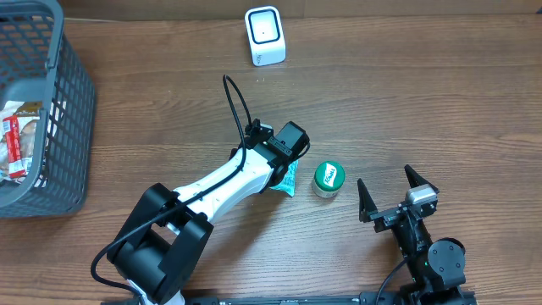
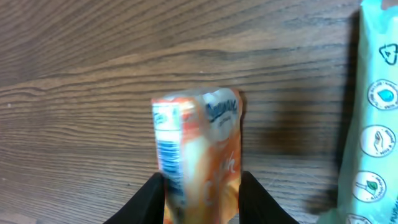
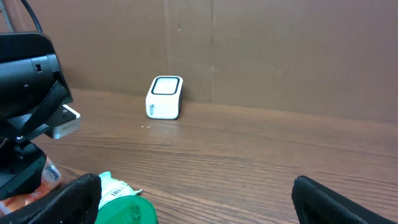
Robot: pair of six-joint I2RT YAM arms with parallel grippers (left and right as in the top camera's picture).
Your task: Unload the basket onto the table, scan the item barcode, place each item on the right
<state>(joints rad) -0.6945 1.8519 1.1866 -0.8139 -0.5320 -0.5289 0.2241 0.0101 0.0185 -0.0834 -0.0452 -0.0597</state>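
An orange packet (image 2: 199, 155) with a blue-and-white printed strip on its left edge stands between the black fingers of my left gripper (image 2: 200, 177), which is shut on its sides just above the wooden table. From overhead the left wrist (image 1: 284, 148) covers that packet. The white barcode scanner (image 1: 265, 36) stands at the far edge of the table, also seen from the right wrist as a scanner (image 3: 164, 98) against the brown wall. My right gripper (image 1: 389, 191) rests wide open and holds nothing, near the front right.
A green-lidded tub (image 1: 329, 179) sits just right of the left wrist, next to a pale teal packet (image 1: 289, 180). A grey basket (image 1: 72, 102) with snack packs (image 1: 17, 140) stands at the far left.
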